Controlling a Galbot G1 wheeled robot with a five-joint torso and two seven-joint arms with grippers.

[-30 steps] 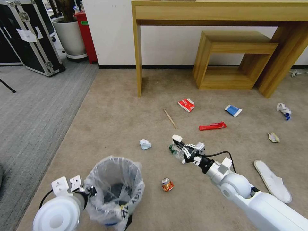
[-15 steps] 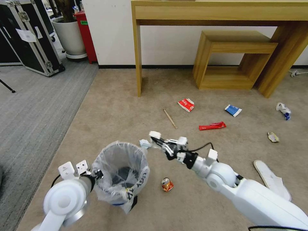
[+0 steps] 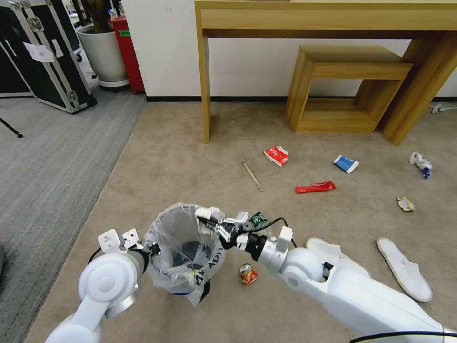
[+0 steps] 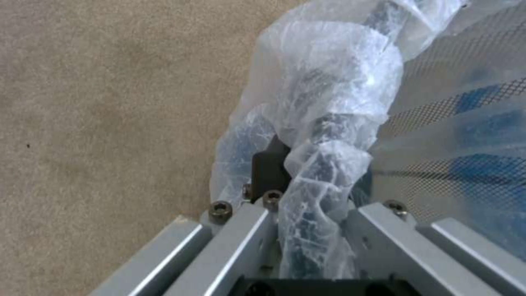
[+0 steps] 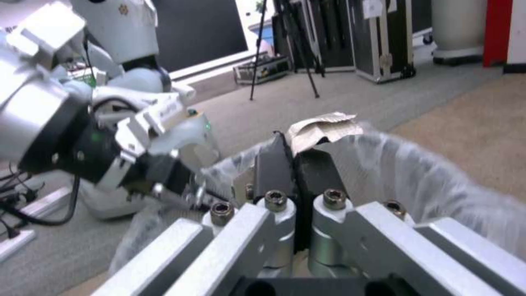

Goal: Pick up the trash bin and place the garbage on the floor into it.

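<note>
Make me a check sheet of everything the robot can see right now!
Surface: beige carpet, grey carpet to the left.
Job's things: bin held by its rim; paper pinched over the bin's mouth; carton, packet, wrapper, stick and slippers lie on the carpet.
Clutter: crushed can beside the bin.
Grippers: left tool shut on the bin's rim; right tool shut on the paper.
Cables: black cable on the right arm.
Surroundings: wooden table, stool, black cases, white planter.
</note>
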